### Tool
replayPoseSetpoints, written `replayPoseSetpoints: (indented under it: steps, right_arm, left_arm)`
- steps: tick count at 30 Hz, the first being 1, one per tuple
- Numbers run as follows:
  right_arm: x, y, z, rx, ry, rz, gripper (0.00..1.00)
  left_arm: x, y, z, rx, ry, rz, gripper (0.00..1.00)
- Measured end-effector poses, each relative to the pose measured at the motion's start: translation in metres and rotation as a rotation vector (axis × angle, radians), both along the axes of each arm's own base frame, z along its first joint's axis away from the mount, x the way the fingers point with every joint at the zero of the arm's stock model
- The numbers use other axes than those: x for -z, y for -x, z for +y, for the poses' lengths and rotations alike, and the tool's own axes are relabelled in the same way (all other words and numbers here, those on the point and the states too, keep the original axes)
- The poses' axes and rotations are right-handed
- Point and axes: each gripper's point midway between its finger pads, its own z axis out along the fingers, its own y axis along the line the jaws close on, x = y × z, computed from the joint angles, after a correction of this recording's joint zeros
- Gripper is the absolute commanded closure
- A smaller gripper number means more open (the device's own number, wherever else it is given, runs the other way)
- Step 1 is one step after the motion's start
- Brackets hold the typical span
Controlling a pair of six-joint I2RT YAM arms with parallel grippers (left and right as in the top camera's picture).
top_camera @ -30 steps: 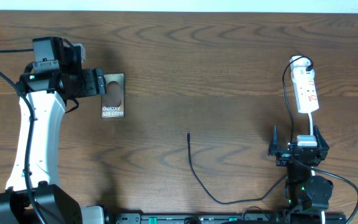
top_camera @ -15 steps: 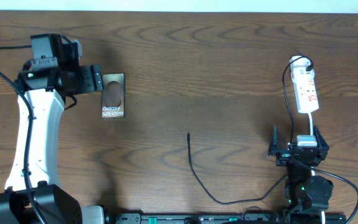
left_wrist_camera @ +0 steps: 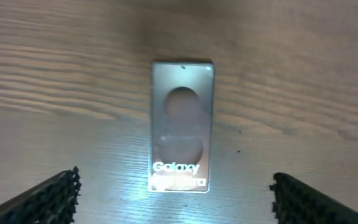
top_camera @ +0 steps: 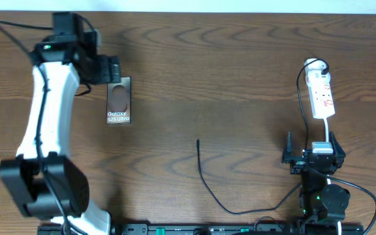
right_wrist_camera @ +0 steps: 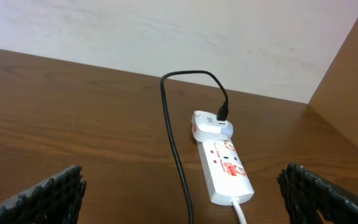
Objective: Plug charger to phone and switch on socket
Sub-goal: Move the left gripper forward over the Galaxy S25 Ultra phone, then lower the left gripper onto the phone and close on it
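Observation:
The phone (top_camera: 118, 102) lies flat at the table's left, lettering toward the front; in the left wrist view (left_wrist_camera: 182, 124) it lies lengthwise ahead. My left gripper (top_camera: 115, 70) is open and empty above the phone's far end, its fingers wide on either side in the wrist view (left_wrist_camera: 174, 179). The charger cable (top_camera: 204, 179) lies loose at centre front, plug tip pointing to the far side. The socket strip (top_camera: 322, 91) lies at the right; it also shows in the right wrist view (right_wrist_camera: 225, 165). My right gripper (top_camera: 311, 142) is open and empty just in front of the strip (right_wrist_camera: 182, 173).
A black cable (right_wrist_camera: 174, 143) runs from a plug at the strip's far end toward my right arm. The strip's white cord (right_wrist_camera: 240, 211) leaves its near end. A pale wall (right_wrist_camera: 166, 37) stands behind the table's far edge.
My left arm has swung toward the far side, and its gripper has moved from the phone's left side to above its far end. The phone, cable and right arm have not moved.

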Motion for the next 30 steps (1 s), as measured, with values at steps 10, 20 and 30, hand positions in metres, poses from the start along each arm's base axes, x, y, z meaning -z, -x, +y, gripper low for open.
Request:
replayPoseSetpoints:
  steps: [10, 20, 30]
  right_arm:
    - [0.000, 0.000, 0.000, 0.000, 0.000, 0.000, 0.01]
    - [0.000, 0.000, 0.000, 0.000, 0.000, 0.000, 0.01]
    - [0.000, 0.000, 0.000, 0.000, 0.000, 0.000, 0.01]
  left_arm:
    - [0.077, -0.001, -0.025, 0.074, -0.003, 0.196, 0.02]
    - [0.100, -0.001, -0.018, 0.059, -0.039, 0.247, 0.02]
    - [0.104, -0.004, -0.016, 0.051, -0.049, 0.231, 0.02]
